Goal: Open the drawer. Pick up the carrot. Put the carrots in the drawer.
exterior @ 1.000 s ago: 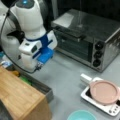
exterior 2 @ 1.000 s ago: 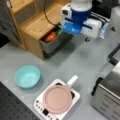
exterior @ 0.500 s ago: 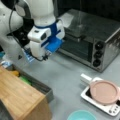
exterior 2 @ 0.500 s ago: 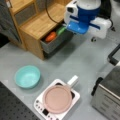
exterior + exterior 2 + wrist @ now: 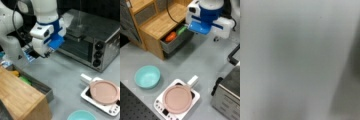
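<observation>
Grey tabletop (image 5: 202,62) carries a wooden cabinet with the drawer (image 5: 176,41) pulled open, upper left of a front view; the carrot (image 5: 170,36) lies inside beside a green item (image 5: 181,30). Gripper (image 5: 47,53) hangs above the table, upper left of a front view, fingers spread fully open.

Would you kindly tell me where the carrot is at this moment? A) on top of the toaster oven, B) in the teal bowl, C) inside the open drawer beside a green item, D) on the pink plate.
C: in a front view the carrot lies inside the open drawer, next to the green item, while the gripper is above the table right of the drawer.
</observation>
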Robot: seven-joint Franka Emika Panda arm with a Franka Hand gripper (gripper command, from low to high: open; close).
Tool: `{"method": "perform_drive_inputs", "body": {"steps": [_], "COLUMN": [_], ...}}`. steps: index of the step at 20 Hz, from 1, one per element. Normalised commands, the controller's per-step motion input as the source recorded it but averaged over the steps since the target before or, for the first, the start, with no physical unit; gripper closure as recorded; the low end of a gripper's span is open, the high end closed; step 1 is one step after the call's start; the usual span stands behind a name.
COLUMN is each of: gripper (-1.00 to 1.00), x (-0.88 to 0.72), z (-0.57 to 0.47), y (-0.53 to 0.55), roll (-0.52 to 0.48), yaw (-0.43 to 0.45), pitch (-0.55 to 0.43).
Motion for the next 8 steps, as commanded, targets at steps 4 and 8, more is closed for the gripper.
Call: {"method": "perform_drive_inputs", "body": {"steps": [4,8], "gripper": [-1.0,-1.0], "x": [0.2,0.24], "z": [0.06,0.06], "y": [0.13,0.16], "roll": [0.104,0.101], "yaw": [-0.153,-0.15], "pitch": [0.118,0.114]}}
